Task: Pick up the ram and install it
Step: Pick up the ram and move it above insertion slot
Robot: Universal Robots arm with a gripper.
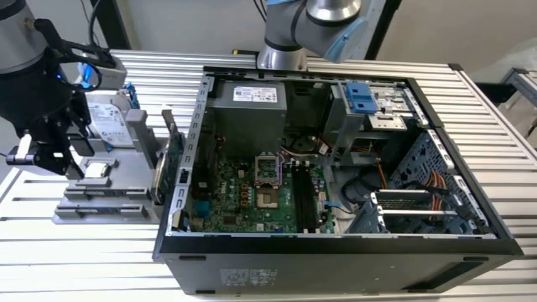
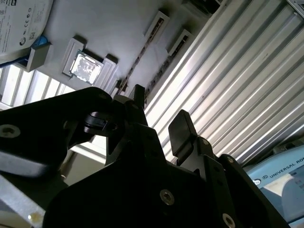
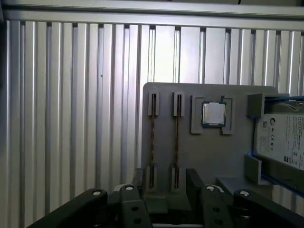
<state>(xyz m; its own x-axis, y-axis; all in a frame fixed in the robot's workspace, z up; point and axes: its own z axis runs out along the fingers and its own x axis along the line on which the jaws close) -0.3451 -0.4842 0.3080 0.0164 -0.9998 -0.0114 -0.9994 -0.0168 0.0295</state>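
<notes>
Silver arm [image 1: 283, 38], blue joint caps [image 1: 346, 36]; black screwed jaws.

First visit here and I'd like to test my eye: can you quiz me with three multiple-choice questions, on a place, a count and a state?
1. In the exterior view, on which side of the computer case is the grey tray? A) left B) right C) inside it
2. How many ram sticks stand in the tray? A) none B) two C) five
3. What do the fingers hold? A) a ram stick B) a screwdriver C) nothing

Answers: 1 A, it sits outside the case at the exterior view's left. 2 B, the first wrist view shows two in slots. 3 C, both wrist views show them apart, with the gap empty.
</notes>
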